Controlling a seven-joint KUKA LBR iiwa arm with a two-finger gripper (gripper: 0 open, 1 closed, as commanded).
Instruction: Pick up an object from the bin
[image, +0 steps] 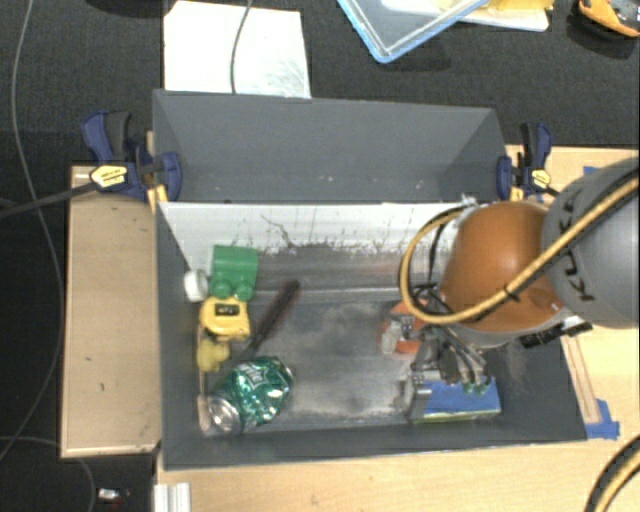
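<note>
My gripper (443, 366) hangs low in the bin's right front part, under the arm's orange cover. Right beneath it lies a flat blue block with a green edge (462, 402), close to the bin's front wall. The gripper's body hides part of the block's top. Whether it touches the block is not clear. A small orange and white thing (398, 337) lies just to the gripper's left on the bin floor.
Along the left wall lie a green block (234, 271), a yellow tape measure (224, 319) and a crushed green can (247, 394). A dark stick (272, 312) lies slanted beside them. The arm covers the bin's right side.
</note>
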